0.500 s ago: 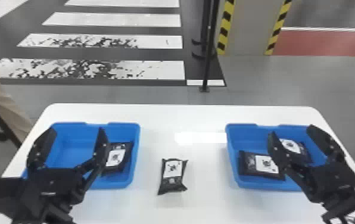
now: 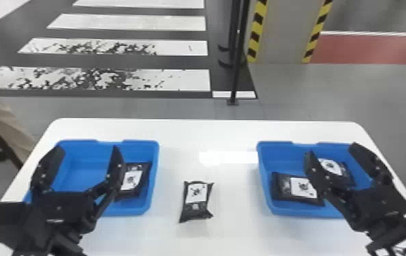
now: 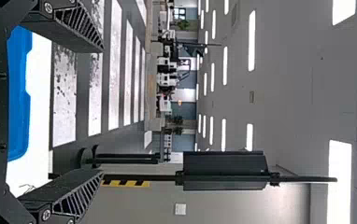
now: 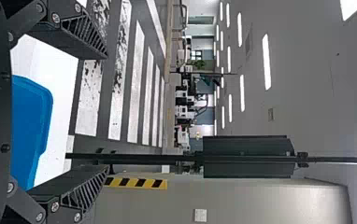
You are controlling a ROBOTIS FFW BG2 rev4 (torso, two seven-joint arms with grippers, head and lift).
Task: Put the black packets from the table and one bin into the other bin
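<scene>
L bin (image 2: 90, 166) is at 10 o'clock on the table (image 2: 209, 238), R bin (image 2: 263, 163) at 2. Btwn them, well apart from both, is the table pkt (image 2: 196, 201), approx 3:30 from L bin's ctr & 8:30 from R bin's. It lies flat, long way roughly 12 to 6, white label up & nearer its 12 end.

L bin has a pkt (image 2: 132, 180) at its 3 o'clock side, label up, w/ its 9 o'clock edge partly hidden. R bin has two: the near pkt (image 2: 297, 189) at approx 8 o'clock, label up, long way roughly 9 to 3; the far pkt (image 2: 337, 172) at 2 o'clock from it, label also up. A finger hides where these two meet, so can't tell if they touch.

L gripper (image 2: 87, 149) is over L bin, wide open, w/ its 3 o'clock finger in front of that bin's pkt. R gripper (image 2: 331, 149) is over R bin, also spread open, fingers either side of the far pkt as seen from the head. Both wrist views show fingers well apart.

Beyond the table: crosswalk (image 2: 110, 80) at 11, black post (image 2: 236, 78) at 12, taped pillar (image 2: 284, 34) at 1.
</scene>
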